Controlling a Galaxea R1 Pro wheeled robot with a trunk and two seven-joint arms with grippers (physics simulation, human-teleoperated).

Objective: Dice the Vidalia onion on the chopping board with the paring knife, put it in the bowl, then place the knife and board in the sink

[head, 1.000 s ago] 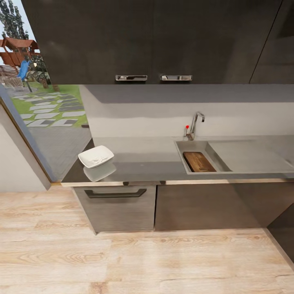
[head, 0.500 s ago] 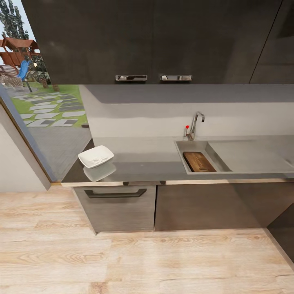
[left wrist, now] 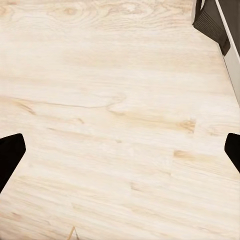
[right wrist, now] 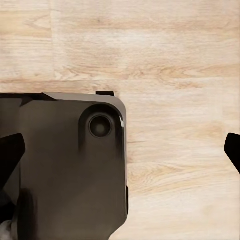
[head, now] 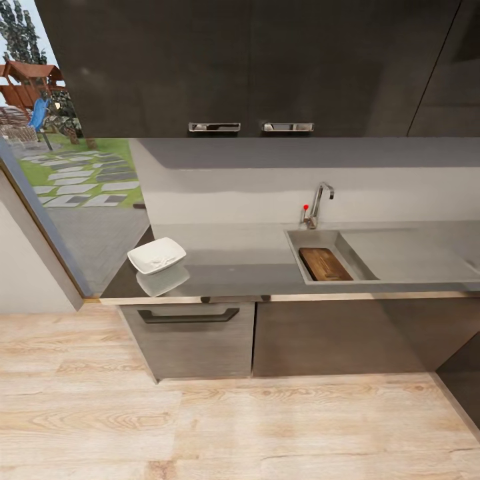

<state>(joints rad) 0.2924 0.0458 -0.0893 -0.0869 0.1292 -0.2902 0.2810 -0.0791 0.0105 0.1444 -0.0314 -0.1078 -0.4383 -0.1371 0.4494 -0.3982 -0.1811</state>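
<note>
The sink (head: 370,275) is a grey basin set in the glossy dark countertop (head: 233,263), with a chrome tap (head: 320,200) behind it. A brown wooden chopping board (head: 325,264) lies inside the basin. The white square bowl (head: 157,255) stands near the countertop's left end, above its pale reflection. The diced Vidalia onion is in the bowl, and the paring knife is out of view. My left gripper (left wrist: 120,155) is open over the wooden floor, its dark fingertips (left wrist: 9,155) far apart. My right gripper (right wrist: 120,155) is open too, hanging above my black base (right wrist: 65,165) and the floor.
Dark wall cabinets (head: 247,67) with two chrome handles hang over the counter. A grey drawer with a dark bar handle (head: 188,316) sits under the bowl. A glass door (head: 60,167) to the garden is at left. Light wooden floor (head: 233,427) lies between me and the counter.
</note>
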